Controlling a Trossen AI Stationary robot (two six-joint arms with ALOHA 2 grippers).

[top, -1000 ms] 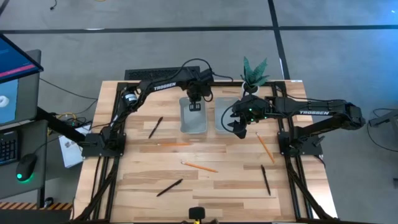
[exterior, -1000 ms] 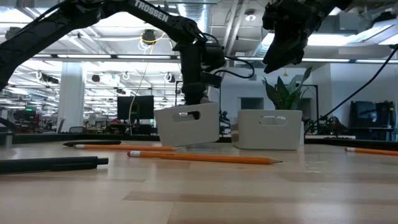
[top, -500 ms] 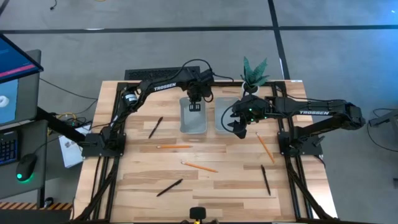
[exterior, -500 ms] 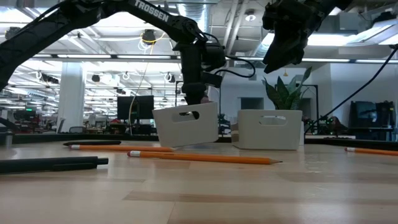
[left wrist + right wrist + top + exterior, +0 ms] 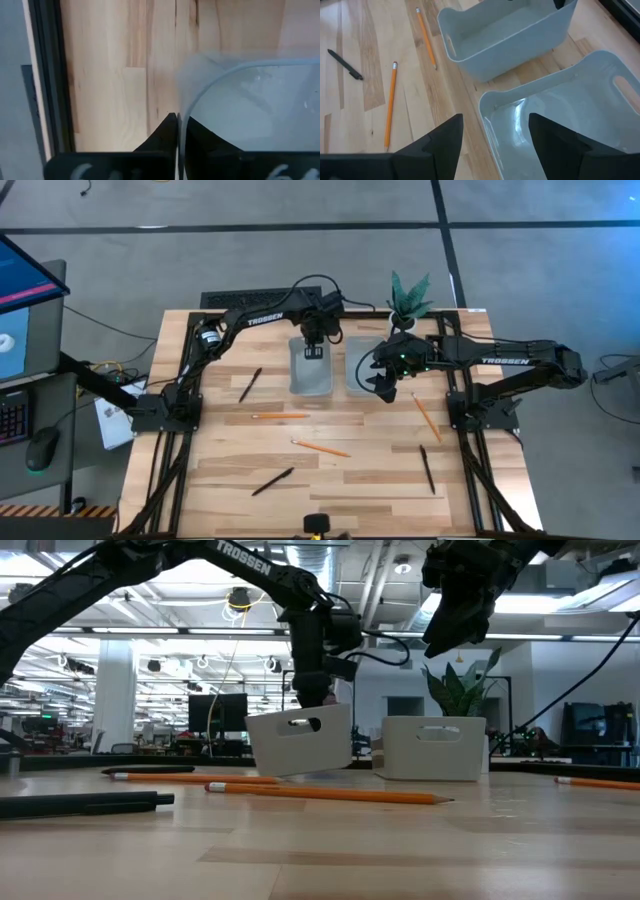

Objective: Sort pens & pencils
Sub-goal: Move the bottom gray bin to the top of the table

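Pens (image 5: 249,384) and pencils (image 5: 321,448) lie scattered across the middle and lower table (image 5: 220,470), apart from both grippers. At upper centre, the left gripper (image 5: 313,348) pinches the left bin's (image 5: 311,376) rim, tilting it in the low view. The right gripper (image 5: 383,383), fingers spread and empty, hangs over the right bin (image 5: 359,370). The right wrist view shows both bins empty.

3 pens (image 5: 250,384), 3 pencils (image 5: 279,415), 2 trays (image 5: 311,366) (both grey).

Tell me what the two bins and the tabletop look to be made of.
Bins: probably plastic, pale grey, smooth and slightly glossy, with thin moulded walls, rounded corners and cut-out handles. Tabletop: looks like light wood, joined strips with visible grain and a satin finish.
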